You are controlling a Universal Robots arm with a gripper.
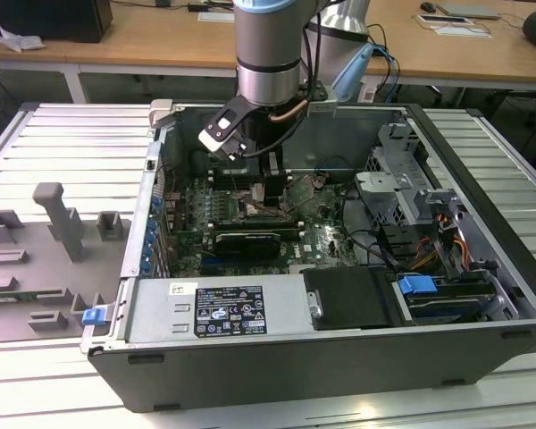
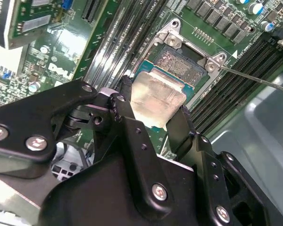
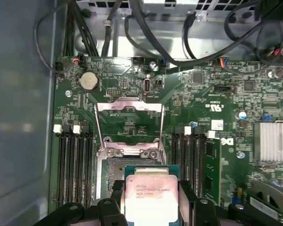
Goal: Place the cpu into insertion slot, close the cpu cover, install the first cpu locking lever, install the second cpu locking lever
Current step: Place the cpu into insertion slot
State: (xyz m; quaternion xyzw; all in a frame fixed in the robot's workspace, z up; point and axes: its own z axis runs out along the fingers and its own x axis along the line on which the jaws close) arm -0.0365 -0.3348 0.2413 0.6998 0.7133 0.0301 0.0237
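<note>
Step one: we hold chip (image 3: 148,195) pinched in gripper (image 2: 153,110), over open socket (image 2: 179,63); cover (image 3: 129,107) raised. We judge chip must sit square, corners matched.

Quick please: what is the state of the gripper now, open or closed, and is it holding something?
Gripper: closed on the cpu, holding it at the insertion slot.
</note>
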